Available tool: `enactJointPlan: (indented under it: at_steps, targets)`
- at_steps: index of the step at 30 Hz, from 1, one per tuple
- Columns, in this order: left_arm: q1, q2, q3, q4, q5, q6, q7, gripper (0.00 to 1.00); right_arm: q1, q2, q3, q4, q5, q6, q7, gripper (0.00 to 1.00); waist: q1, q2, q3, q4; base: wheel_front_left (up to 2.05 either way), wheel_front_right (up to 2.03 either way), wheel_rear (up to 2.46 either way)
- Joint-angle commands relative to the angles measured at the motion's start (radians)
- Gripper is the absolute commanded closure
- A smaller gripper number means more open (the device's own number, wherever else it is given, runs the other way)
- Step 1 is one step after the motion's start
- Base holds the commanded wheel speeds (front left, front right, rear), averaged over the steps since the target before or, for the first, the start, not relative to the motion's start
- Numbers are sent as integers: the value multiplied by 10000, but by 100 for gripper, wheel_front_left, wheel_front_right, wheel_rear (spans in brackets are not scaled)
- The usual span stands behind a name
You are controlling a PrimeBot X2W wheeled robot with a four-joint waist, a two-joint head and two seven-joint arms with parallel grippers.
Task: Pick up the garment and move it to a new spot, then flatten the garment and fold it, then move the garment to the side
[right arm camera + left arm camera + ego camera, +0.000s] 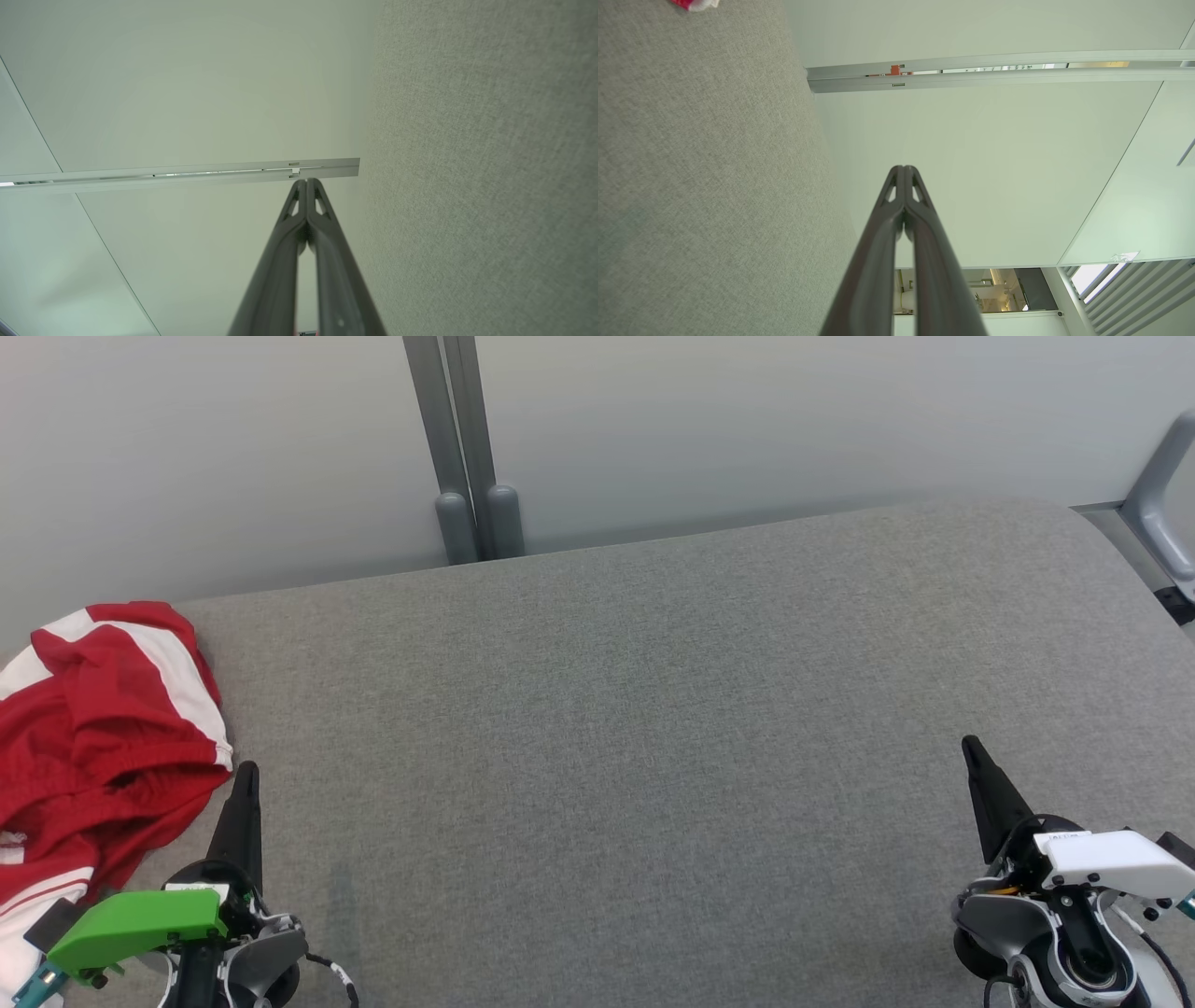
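Saw garment (103, 747) crumpled at left edge of tabletop (653, 709), just beside left hand (245, 773); right hand (971, 747) well apart. Found both hands closed, empty.

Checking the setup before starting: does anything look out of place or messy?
Only the red and white garment: it lies crumpled at the left edge of the grey fabric surface, beside the left gripper. Nothing else stands out.

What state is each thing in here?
garment: crumpled heap at the left edge of the grey surface, not held
left hand: shut, empty, close beside the garment
right hand: shut, empty, far from the garment
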Motion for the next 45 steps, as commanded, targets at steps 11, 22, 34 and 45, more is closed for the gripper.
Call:
enactJointPlan:
  at_steps: [11,22,34,45]
  targets:
    - [-149,19,15,-10,53,-19,5,100,-69,-19,6,13,-8,15,-4,100,0,0,0,0,0,0,0]
    - [-149,19,15,-10,53,-19,5,100,-69,-19,6,13,-8,15,-4,100,0,0,0,0,0,0,0]
    - [-149,19,15,-10,53,-19,4,100,-69,-19,6,13,-8,15,-2,100,0,0,0,0,0,0,0]
    - [-149,19,15,-10,53,-19,4,100,-69,-19,6,13,-8,15,-4,100,0,0,0,0,0,0,0]
